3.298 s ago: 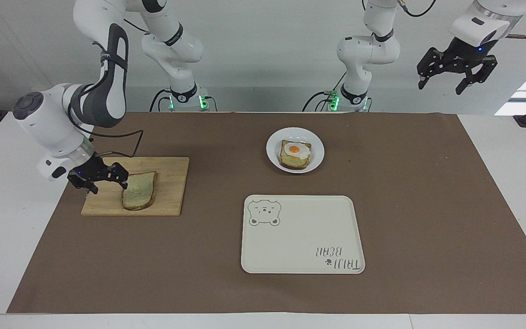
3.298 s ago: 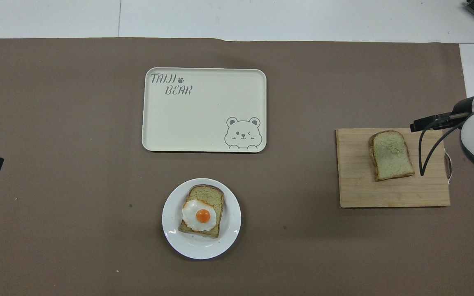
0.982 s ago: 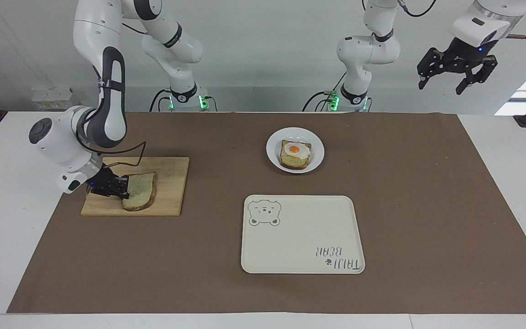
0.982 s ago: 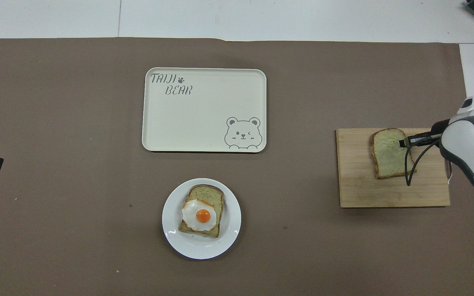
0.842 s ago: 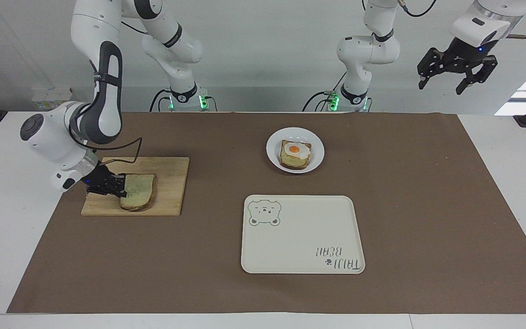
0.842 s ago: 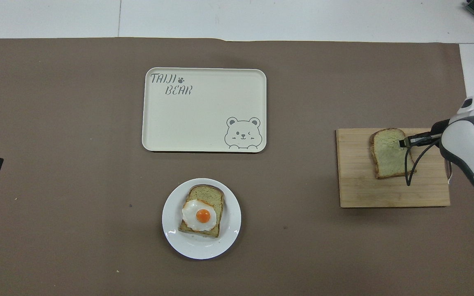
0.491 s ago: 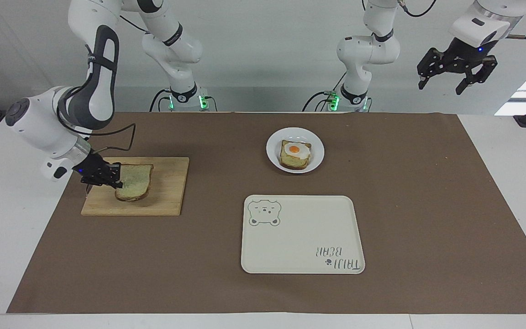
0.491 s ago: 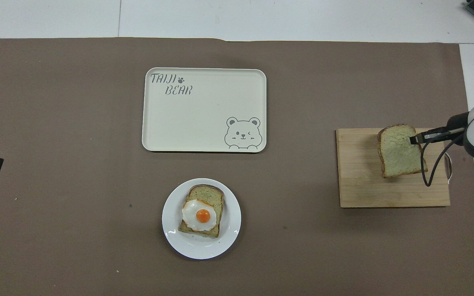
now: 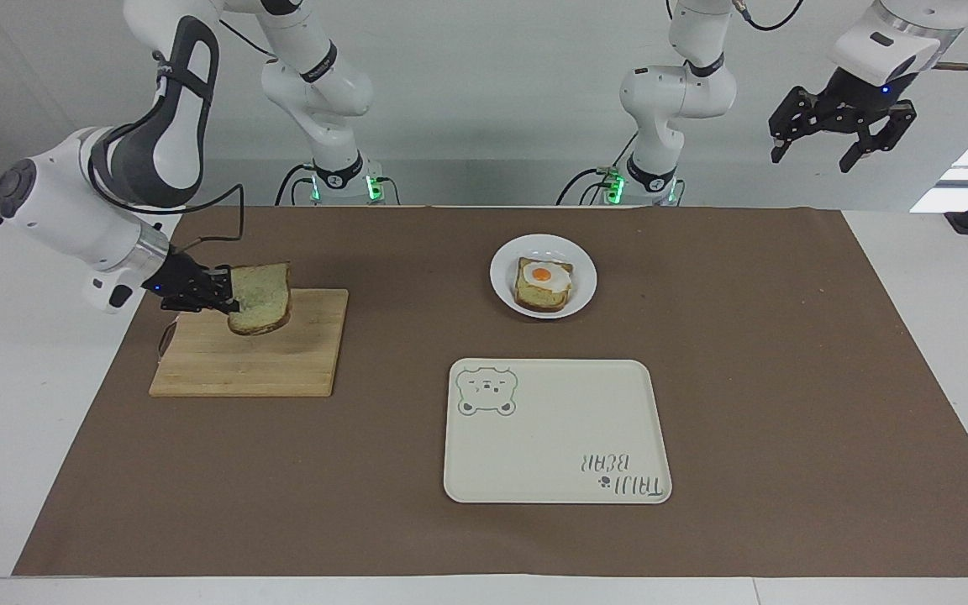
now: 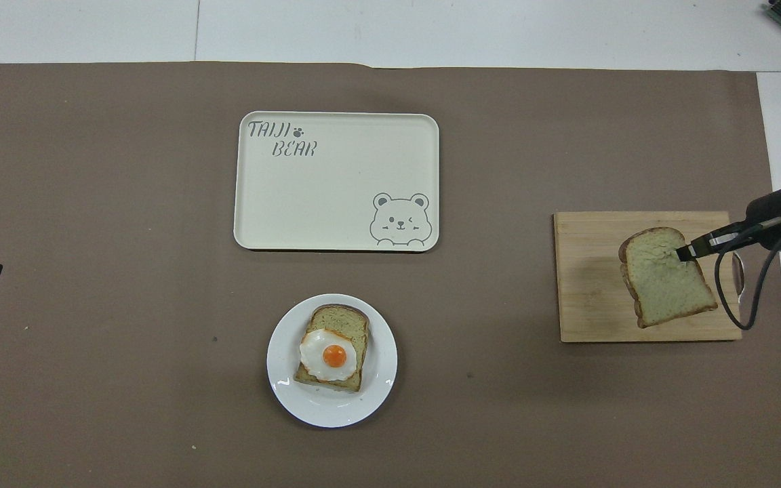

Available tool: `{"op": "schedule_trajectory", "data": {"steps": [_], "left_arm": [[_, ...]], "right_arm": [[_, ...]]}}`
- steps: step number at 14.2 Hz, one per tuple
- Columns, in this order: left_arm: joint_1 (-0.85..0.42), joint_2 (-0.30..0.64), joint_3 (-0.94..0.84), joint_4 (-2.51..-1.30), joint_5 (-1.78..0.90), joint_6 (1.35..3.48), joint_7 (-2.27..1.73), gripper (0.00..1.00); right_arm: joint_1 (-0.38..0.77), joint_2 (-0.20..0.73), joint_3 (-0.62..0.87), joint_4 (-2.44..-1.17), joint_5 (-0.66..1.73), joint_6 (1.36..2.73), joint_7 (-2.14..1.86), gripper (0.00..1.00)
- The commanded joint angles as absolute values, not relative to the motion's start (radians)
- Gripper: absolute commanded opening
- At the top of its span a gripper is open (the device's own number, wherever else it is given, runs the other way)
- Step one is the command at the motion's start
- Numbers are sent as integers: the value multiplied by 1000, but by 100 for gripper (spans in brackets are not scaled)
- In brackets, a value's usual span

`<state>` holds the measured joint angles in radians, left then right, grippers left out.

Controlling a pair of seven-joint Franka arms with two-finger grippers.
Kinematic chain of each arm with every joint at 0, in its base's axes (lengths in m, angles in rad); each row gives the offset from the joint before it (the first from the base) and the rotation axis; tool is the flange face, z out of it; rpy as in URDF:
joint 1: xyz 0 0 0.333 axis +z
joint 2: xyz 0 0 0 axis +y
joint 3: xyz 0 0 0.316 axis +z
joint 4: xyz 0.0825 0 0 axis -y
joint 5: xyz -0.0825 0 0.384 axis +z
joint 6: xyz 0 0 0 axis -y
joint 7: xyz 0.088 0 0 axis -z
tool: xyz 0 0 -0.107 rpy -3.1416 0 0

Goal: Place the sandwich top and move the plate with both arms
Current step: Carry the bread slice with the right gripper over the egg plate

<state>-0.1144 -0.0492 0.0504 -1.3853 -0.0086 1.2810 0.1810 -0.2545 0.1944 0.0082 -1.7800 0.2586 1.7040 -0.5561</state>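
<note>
The sandwich top (image 9: 260,297) (image 10: 666,276), a plain bread slice with a brown crust, hangs in the air over the wooden cutting board (image 9: 282,365) (image 10: 590,298). My right gripper (image 9: 228,296) (image 10: 685,252) is shut on its edge and holds it roughly level. The white plate (image 9: 504,260) (image 10: 380,379) sits toward the robots' end of the table and carries the egg-topped bread slice (image 9: 544,283) (image 10: 333,356). My left gripper (image 9: 839,143) waits high up past the left arm's end of the table, fingers spread open and empty.
A cream bear-printed tray (image 9: 557,430) (image 10: 336,181) lies farther from the robots than the plate. The cutting board lies at the right arm's end. A brown mat (image 9: 786,336) covers the table.
My right gripper closed on the bread slice and lifted it off the cutting board, carrying it a little toward the robots. The left arm has not moved.
</note>
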Motion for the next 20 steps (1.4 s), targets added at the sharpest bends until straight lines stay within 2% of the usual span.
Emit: {"op": "schedule_trajectory", "data": {"steps": [1,9,13,20], "left_arm": [[-118,-74,55,-1414,-9,1281,175,100],[-117,-75,57,-1414,-9,1279,170,100],[-117,-75,57,-1414,-9,1282,126,100],[-120,-74,55,-1414,-9,1281,126,100]], "right_arm": [[-261,167,14,-1786,273,1655,-557,0],[-183,156,23,-1796,276,1614,-505,0],[-88,155,23,-1798,279,1631,-385,0],[118,160,26,-1810,282,1810,-120,0]]}}
